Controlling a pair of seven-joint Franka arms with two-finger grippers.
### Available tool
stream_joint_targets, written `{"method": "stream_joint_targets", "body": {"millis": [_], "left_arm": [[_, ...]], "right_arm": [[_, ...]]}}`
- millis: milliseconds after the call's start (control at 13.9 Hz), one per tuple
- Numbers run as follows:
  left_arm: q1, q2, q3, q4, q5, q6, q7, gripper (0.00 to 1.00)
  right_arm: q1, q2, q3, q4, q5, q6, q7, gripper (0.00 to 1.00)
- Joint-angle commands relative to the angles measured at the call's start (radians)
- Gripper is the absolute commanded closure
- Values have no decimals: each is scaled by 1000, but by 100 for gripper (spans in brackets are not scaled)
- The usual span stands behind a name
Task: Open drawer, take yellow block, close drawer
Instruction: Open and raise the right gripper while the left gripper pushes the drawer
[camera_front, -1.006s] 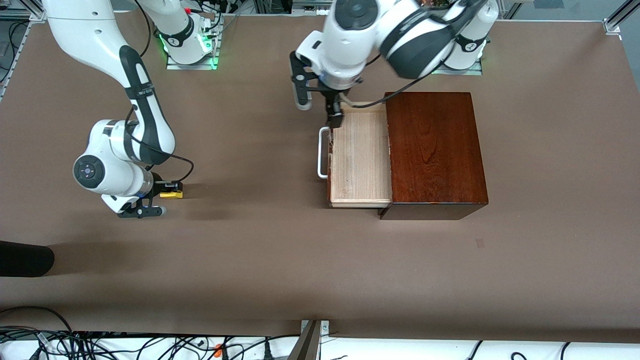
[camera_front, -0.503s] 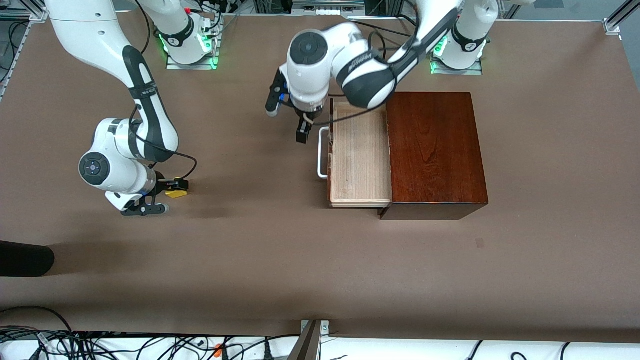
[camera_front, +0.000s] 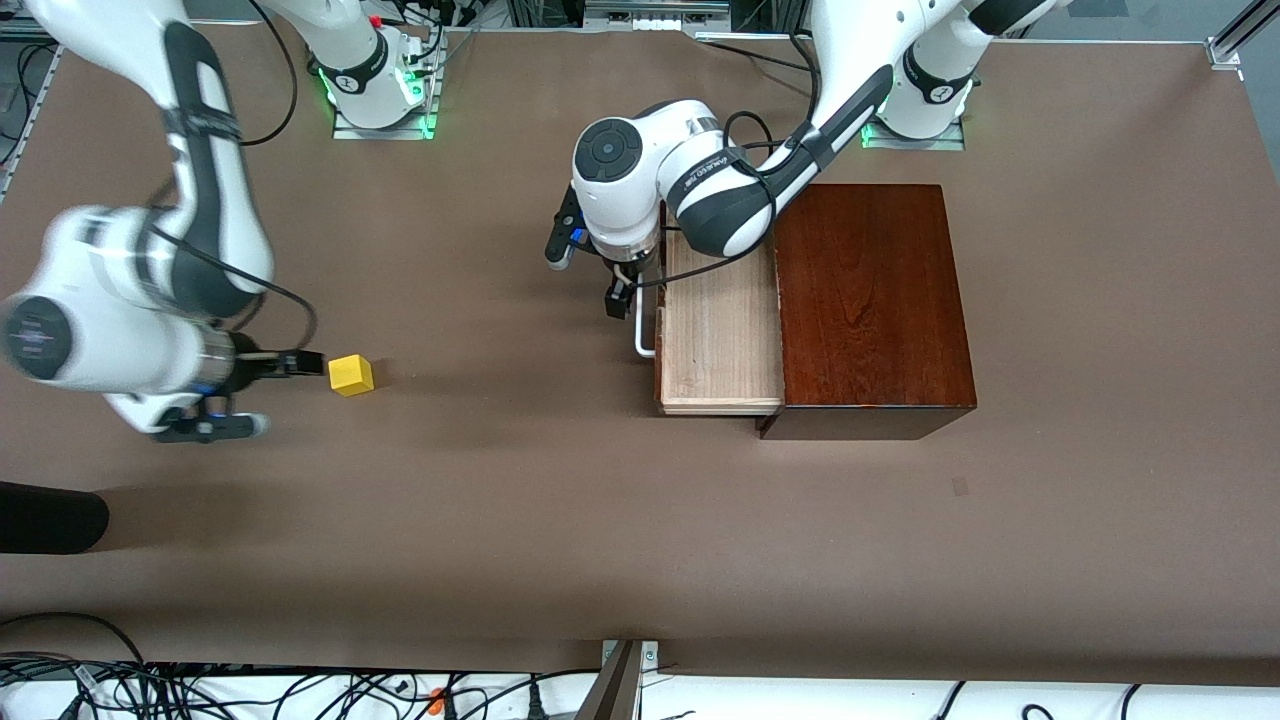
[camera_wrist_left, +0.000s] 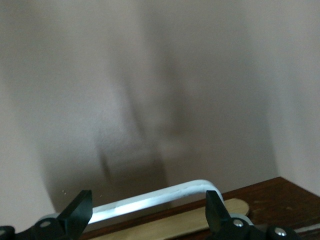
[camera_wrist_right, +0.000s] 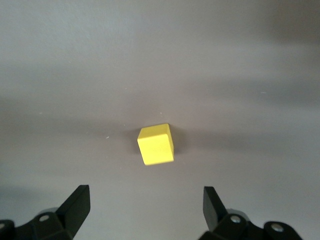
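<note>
The yellow block (camera_front: 351, 375) (camera_wrist_right: 156, 144) rests alone on the brown table, toward the right arm's end. My right gripper (camera_front: 303, 364) (camera_wrist_right: 145, 202) is open, well above the block and not touching it. The drawer (camera_front: 720, 330) is pulled out of the dark wooden box (camera_front: 870, 300), and its pale tray shows nothing inside. My left gripper (camera_front: 620, 298) (camera_wrist_left: 147, 215) is open right at the drawer's white bar handle (camera_front: 645, 325) (camera_wrist_left: 150, 201). The bar runs from one fingertip across to the other, and neither finger is closed on it.
A black object (camera_front: 50, 517) lies at the table's edge toward the right arm's end, nearer the camera than the block. Cables and a metal post (camera_front: 620, 680) line the near edge. The arm bases stand along the table's back.
My right gripper has opened, let go of the yellow block and pulled back from it. My left gripper has moved from over the drawer's back corner to the handle.
</note>
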Motion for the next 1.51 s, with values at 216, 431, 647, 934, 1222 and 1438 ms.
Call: {"method": "stream_joint_targets", "body": {"millis": [216,431,647,934,1222,1438], "left_arm": [[-6,4,33,21,27,-62,-11,0],[-2,-7,37,23,27,-125,-26,0],[0,-21,46,21,36,-180,-35,0],[27,-48,50,-11,40,-202,-41,0],[38,-61,50,-14,40,-217,-43,0],[73,-68,47,-16,71,-263,-41,0]], "right_arm": [[-4,-49,-82,250,1,-299,-20,0],[2,-112,-103,247,-3,-330,-25,0],[-33,-155,-67,222,-37,-324,-19,0],[-275,-285,244,82,-164,-257,3,0],[-333,-416,289,-133,-168,-92,10,0],[-392,-440,329,-134,-168,-107,3,0]]}}
